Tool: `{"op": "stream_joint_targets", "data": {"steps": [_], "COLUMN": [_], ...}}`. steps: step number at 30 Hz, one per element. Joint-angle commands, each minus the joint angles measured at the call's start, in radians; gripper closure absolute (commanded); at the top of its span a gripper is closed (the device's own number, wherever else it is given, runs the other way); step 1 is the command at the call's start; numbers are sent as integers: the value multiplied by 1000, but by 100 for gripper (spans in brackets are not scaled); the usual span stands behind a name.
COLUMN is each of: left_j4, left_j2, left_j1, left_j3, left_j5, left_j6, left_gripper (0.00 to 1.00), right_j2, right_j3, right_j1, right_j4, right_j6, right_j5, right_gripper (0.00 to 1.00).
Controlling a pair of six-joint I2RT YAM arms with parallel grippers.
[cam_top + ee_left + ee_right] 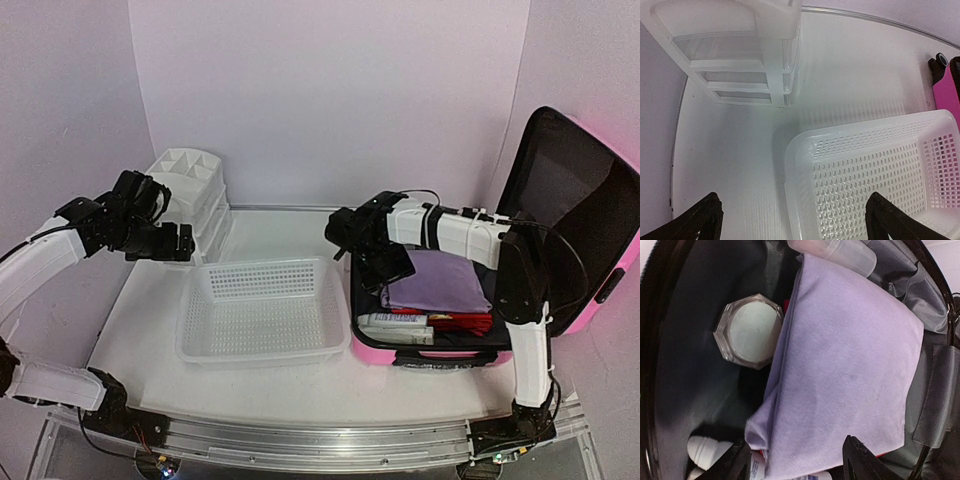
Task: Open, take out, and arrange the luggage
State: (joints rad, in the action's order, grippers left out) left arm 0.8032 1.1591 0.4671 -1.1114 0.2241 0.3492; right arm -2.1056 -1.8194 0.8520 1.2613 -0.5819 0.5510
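The luggage is parked on the right side of the table, already unzipped. Its lid is stood up against the right wall and the pink lower shell lies just beside the mesh basket.

Inside, a folded purple cloth is laid over most of the stuff. An eight-sided jar is right beside its edge, a clear tube sits at the far end and a white roll-on at the near one.

The right gripper is hung low over that cloth, with jaws partway apart on either side of its near edge. No real pinch can be made out, so nothing counts as held. The left gripper is spread wide with nothing in it, above the basket's corner by the drawer organizer.

The step looks like the cloth being taken out first. It'd probably be done best if all the folded layers were caught at the edge, not just the top one. A straight lift would keep the jar from being dragged along. Fabric flops, so unfolding on the way to the basket should be expected.

The table is plain white and smooth, and it's boxed in by pale walls on three sides.
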Motion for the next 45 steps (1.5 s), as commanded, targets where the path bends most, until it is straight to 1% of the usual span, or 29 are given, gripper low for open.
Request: {"op": "stream_joint_targets", "data": {"steps": [1,5,10,12,14,19,24,30,36,37,41,42,45], "left_j4": [64,74,26,18,14,-3,-13,-17,-19,-19,-21,-21,-22], "left_j2": [-48,-67,-88,-93,-101,-106,-102,-101,-100,-101,-98,-96,-95], "left_j1": [21,46,49,48,49,48,48,48,47,47,47,48,45], "left_j3": [-80,-72,-1,10,15,33,41,43,44,43,45,45,45], "left_j5": [95,204,217,241,255,246,244,243,238,238,238,237,235], "left_j6": [-109,-142,-139,-142,-142,-138,-139,-138,-139,-139,-139,-139,-139], "left_gripper": [1,1,1,1,0,0,0,1,1,1,1,1,1], "right_j2": [-49,-93,-148,-160,-165,-147,-144,-154,-163,-163,-150,-145,-131], "right_j3": [-48,-61,-87,-93,-89,-47,-27,-17,-4,-4,-2,0,-1], "right_j1": [0,0,-2,-1,-2,-1,-2,-2,-2,-2,-1,-2,-1], "right_j4": [5,-2,-5,-4,-5,-5,-3,-3,-3,-3,-3,-2,-1], "right_j6": [-63,-84,-118,-124,-134,-159,-168,-178,-177,-177,-177,-175,-166], "right_j5": [55,57,72,86,103,153,159,141,160,163,170,170,168], "right_gripper": [38,39,42,45,46,47,52,49,49,50,69,73,92]}}
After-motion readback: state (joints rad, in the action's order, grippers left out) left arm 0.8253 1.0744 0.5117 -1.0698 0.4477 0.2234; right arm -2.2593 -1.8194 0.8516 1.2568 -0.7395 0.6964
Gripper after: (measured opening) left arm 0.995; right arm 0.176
